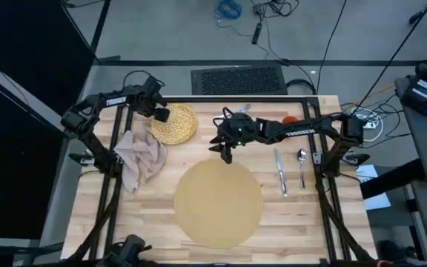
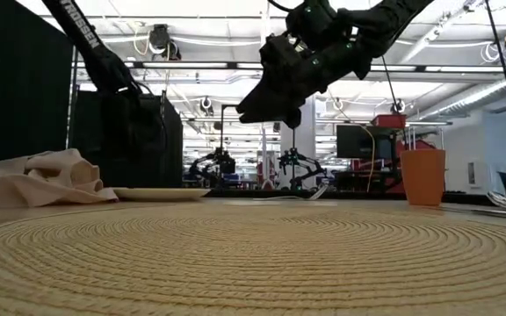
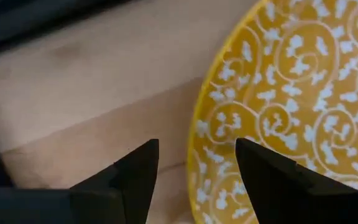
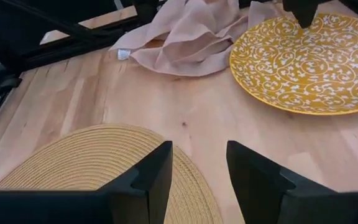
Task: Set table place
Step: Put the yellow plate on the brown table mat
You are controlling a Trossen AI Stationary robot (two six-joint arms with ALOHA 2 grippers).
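This is a robotics lab or open workshop hall, not a home. Across the middle of the low view, past the table (image 2: 235, 204), more robot arm rigs (image 2: 292, 167) stand under rows of ceiling strip lights (image 2: 209, 39), with a monitor (image 2: 358, 140) at right. In the high view, cables (image 1: 273, 15) trail over the grey concrete floor (image 1: 169, 30) along the top, beside a black floor mat (image 1: 237, 80).

Placemat (image 1: 218, 205) lies at tabletop (image 1: 154, 222) centre-front. Plate (image 1: 174, 123) behind it to the left; napkin (image 1: 140, 157) left of placemat, touching plate's edge. Knife (image 1: 280, 172) and spoon (image 1: 302, 166) side by side right of placemat. Cup (image 2: 422, 176) at rear right. Left claw (image 1: 161, 113) over plate's left rim; right claw (image 1: 225, 154) above placemat's rear edge
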